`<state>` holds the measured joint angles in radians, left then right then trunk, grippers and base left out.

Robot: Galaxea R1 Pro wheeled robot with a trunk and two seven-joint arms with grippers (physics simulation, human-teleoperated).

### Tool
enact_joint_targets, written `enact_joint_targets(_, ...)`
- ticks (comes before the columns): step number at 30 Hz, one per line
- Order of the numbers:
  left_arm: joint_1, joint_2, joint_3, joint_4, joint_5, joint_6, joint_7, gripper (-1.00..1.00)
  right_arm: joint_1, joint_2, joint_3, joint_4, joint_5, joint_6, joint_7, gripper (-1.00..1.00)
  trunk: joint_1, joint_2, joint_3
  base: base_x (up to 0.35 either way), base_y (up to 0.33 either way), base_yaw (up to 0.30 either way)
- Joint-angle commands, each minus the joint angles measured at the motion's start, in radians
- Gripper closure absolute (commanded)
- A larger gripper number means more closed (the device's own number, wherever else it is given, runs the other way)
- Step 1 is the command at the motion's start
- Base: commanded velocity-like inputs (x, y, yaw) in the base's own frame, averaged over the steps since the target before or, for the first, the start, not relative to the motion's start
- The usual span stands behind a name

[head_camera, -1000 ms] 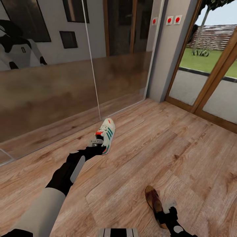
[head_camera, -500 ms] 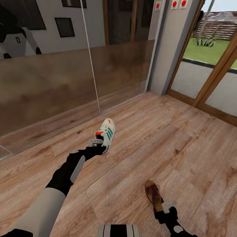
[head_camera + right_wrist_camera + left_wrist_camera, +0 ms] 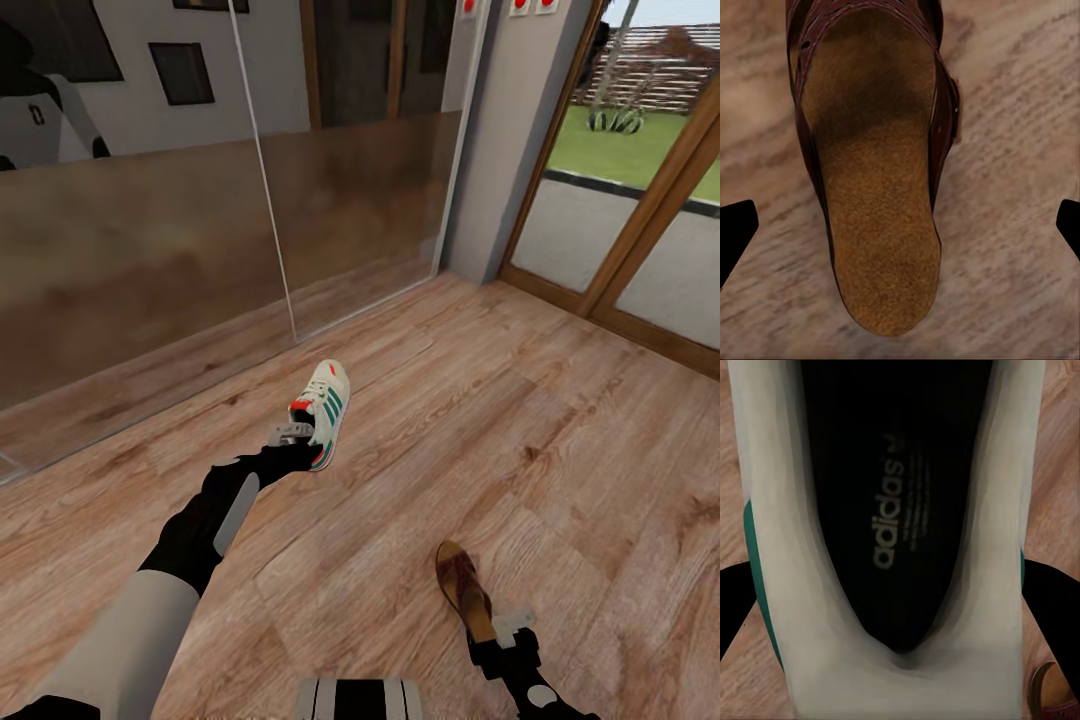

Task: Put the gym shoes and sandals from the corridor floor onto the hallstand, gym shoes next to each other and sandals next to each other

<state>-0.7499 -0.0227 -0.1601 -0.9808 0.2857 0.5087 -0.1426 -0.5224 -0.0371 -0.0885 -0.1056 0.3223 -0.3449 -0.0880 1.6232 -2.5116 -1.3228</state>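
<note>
Above the corridor floor (image 3: pixel 560 420), only one gripper carries a shoe — left gripper (image 3: pixel 290 437) a gym shoe (image 3: pixel 325 400), right gripper (image 3: pixel 505 630) open and empty over a sandal (image 3: pixel 460 585) on the floor — and the heel-end hold may slip during travel.

**Hidden and cut off**

The left tool (image 3: pixel 290 437) covers the heel of the gym shoe (image 3: pixel 325 412), so its grip cannot be judged. In the left wrist view the gym shoe (image 3: pixel 900 540) runs past the frame. The right tool (image 3: pixel 505 632) hides the sandal's (image 3: pixel 462 587) near end; the sandal's (image 3: pixel 874 172) toe is cropped in the right wrist view. The robot's mirrored reflection (image 3: pixel 40 110) is cut off at the far left.
</note>
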Motion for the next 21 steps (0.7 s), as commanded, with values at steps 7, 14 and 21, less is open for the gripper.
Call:
enact_joint_targets(7,-0.001,0.000,0.001,-0.001,0.004,0.005,0.001,1.00,-0.001,0.000,-0.008,0.001,0.010,-0.004,-0.003,-1.00,0.003,-0.002,-0.035,0.000,0.000,-0.001)
enact_joint_targets(14,0.000,0.000,0.001,-0.001,0.004,0.005,0.001,1.00,-0.001,0.000,-0.008,0.001,0.009,-0.004,-0.003,-1.00,0.003,-0.002,-0.042,0.000,0.000,-0.039)
enact_joint_targets(21,-0.001,0.000,0.001,-0.001,0.004,0.005,0.000,1.00,-0.001,0.000,-0.008,0.001,0.009,-0.004,-0.003,-1.00,0.006,-0.004,-0.077,0.000,0.000,-0.165)
